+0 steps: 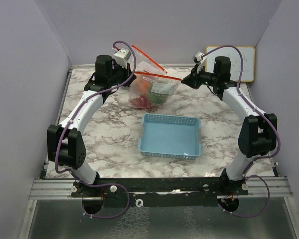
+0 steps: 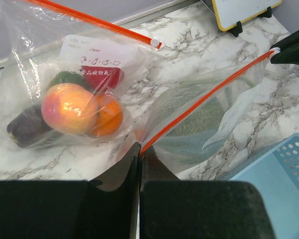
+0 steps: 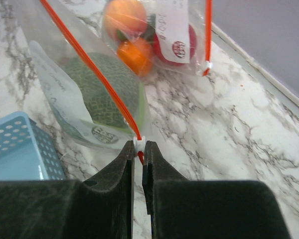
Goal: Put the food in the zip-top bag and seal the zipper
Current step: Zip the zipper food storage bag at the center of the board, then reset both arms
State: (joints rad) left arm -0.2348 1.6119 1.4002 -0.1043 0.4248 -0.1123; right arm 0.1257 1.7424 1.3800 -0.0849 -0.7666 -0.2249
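Observation:
Two clear zip-top bags lie at the back of the table. One bag (image 2: 35, 59) holds a peach (image 2: 70, 108), an orange (image 2: 108, 117), a red apple (image 2: 103, 77) and a dark purple fruit (image 2: 27, 130). The other bag (image 3: 55, 107) holds the green netted melon (image 2: 199, 117). Its orange zipper (image 1: 157, 75) is stretched taut between both grippers. My left gripper (image 2: 139, 149) is shut on the zipper's left end. My right gripper (image 3: 139, 145) is shut on the white slider (image 3: 139, 142) at the zipper's right end.
A light-blue basket (image 1: 170, 135) sits mid-table in front of the bags, with nothing in it. A small whiteboard (image 1: 239, 62) stands at the back right corner. Grey walls close in the table on three sides.

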